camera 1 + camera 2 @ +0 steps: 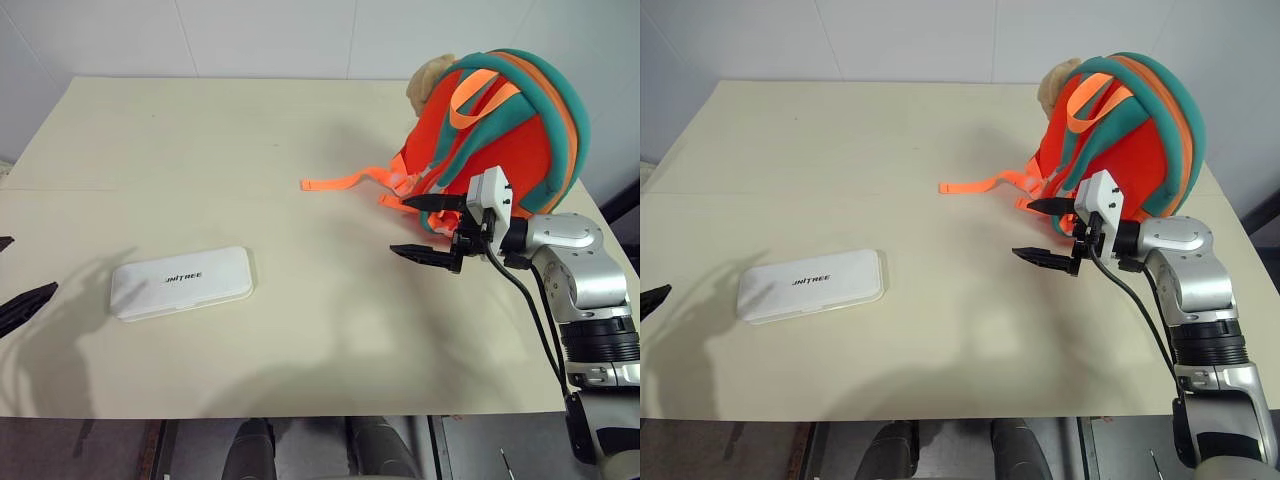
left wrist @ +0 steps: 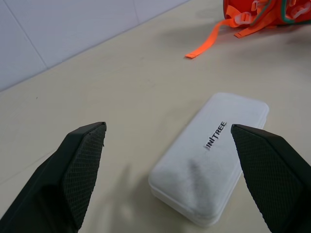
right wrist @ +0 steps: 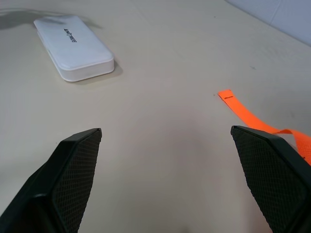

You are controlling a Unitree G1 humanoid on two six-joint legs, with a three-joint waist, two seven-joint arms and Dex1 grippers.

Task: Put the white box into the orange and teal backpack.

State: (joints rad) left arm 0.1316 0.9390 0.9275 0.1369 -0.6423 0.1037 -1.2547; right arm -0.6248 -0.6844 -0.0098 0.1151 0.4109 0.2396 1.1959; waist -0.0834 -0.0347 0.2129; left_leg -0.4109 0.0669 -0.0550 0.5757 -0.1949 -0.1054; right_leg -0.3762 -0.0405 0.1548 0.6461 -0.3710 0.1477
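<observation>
The white box (image 1: 181, 282) lies flat on the beige table (image 1: 300, 130) at the left, lid up with dark lettering. My left gripper (image 1: 33, 263) hovers open just left of it, pointing at it, with nothing between its fingers (image 2: 82, 165); the box (image 2: 214, 155) sits ahead of them. The orange and teal backpack (image 1: 500, 130) stands at the table's far right with a tan plush bear (image 1: 428, 80) at its top. My right gripper (image 1: 400, 226) is open and empty, just in front of the backpack's lower left side, pointing left over the table.
A loose orange webbing strap (image 1: 340, 182) trails from the backpack leftwards across the table. The table's front edge (image 1: 300, 412) runs close to me. A white tiled wall (image 1: 250, 35) stands behind the table.
</observation>
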